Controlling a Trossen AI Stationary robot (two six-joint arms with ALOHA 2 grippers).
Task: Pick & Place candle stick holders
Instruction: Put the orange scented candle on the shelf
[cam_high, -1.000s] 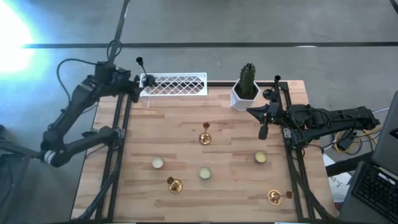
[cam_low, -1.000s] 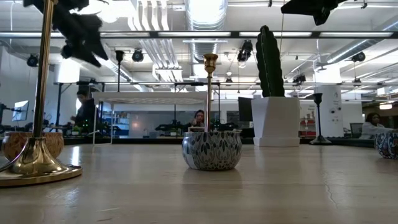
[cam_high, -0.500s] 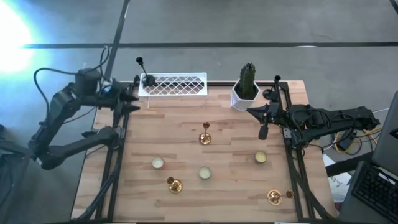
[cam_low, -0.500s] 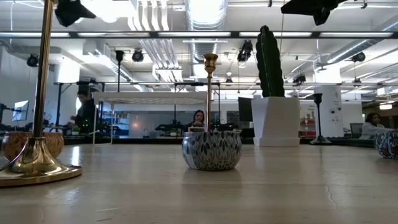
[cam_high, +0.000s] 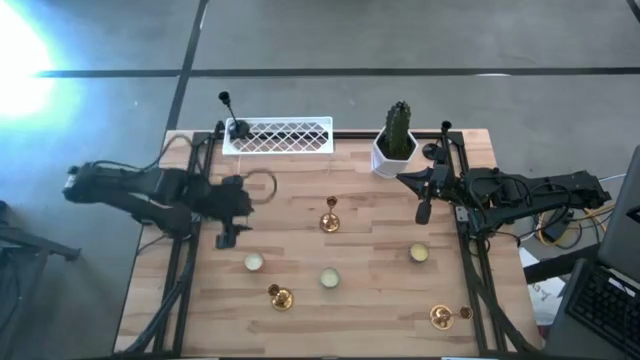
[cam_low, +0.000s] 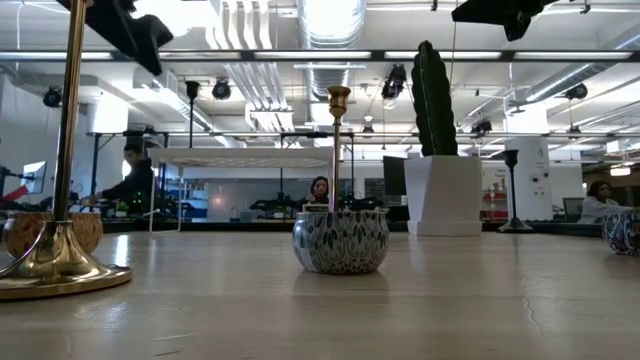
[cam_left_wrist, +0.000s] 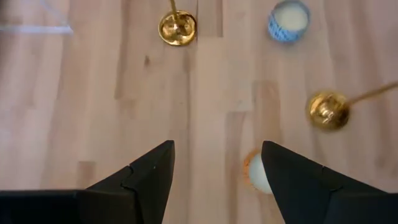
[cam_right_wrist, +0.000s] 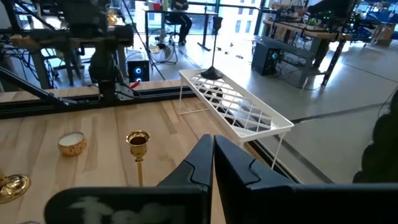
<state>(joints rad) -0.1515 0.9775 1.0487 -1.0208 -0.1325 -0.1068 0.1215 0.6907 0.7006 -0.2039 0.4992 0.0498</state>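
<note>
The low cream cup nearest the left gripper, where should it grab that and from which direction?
Grip the cream cup across its round rim, coming straight down from above. It sits upright, low and wide, with no stem to pinch, and bare table surrounds it, so both sides look free. The left gripper hangs open just beside it in the high view, probably a short move away.

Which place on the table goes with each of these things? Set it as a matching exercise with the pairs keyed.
Things:
1. white lattice tray
2. cactus pot
3. left end effector
4. right end effector

Places:
A. over the table's left side, above a low cup
B. far edge, left of centre
C. near the right rail, fingers shut
D. far edge, right of centre

Pairs: 1-B, 2-D, 3-A, 4-C
</note>
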